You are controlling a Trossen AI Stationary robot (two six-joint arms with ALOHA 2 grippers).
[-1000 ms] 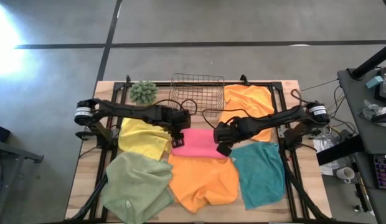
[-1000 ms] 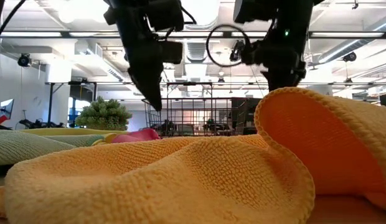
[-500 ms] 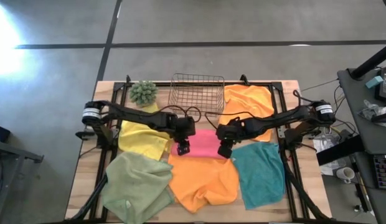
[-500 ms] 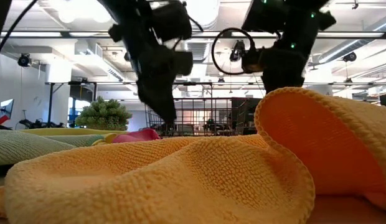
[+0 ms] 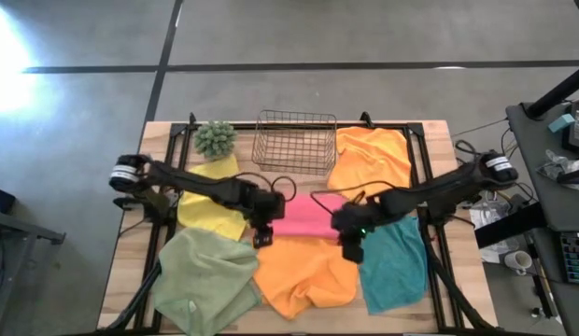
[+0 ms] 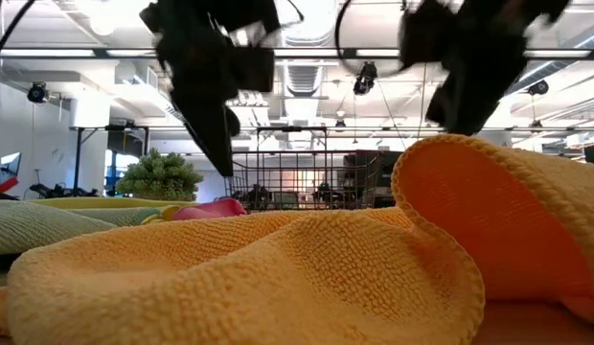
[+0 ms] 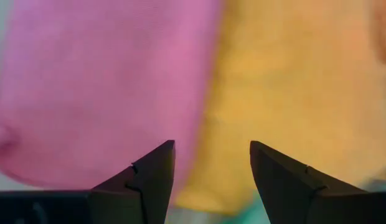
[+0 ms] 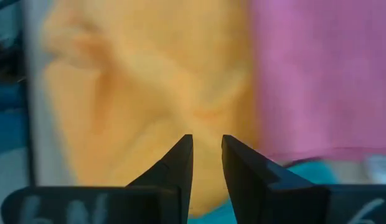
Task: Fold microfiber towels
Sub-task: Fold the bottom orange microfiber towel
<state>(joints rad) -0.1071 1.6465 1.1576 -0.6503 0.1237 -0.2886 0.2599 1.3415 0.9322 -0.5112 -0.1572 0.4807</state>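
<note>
Six towels lie spread on the table: pink point(image 5: 303, 213) in the middle, a rumpled orange one point(image 5: 303, 275) in front of it, yellow point(image 5: 210, 201), sage green point(image 5: 204, 278), teal point(image 5: 392, 263), and a second orange one point(image 5: 369, 157) at the far right. My left gripper point(image 5: 261, 235) hovers open over the pink towel's near left corner, above the line where pink point(image 7: 99, 87) meets orange point(image 7: 292, 93). My right gripper point(image 5: 351, 250) hangs over the spot where pink, orange and teal meet. Its fingers point(image 8: 180, 158) are a narrow gap apart, with nothing between them.
A copper wire basket point(image 5: 294, 140) and a small spiky green plant point(image 5: 215, 138) stand at the table's far edge. In the low view a raised fold of the near orange towel point(image 6: 489, 220) fills the foreground.
Both grippers have moved toward the table's near edge, off the pink towel's middle. The left has ended at its near left corner. The right has gone also toward the right edge, to the near right corner. The towels lie as before.
</note>
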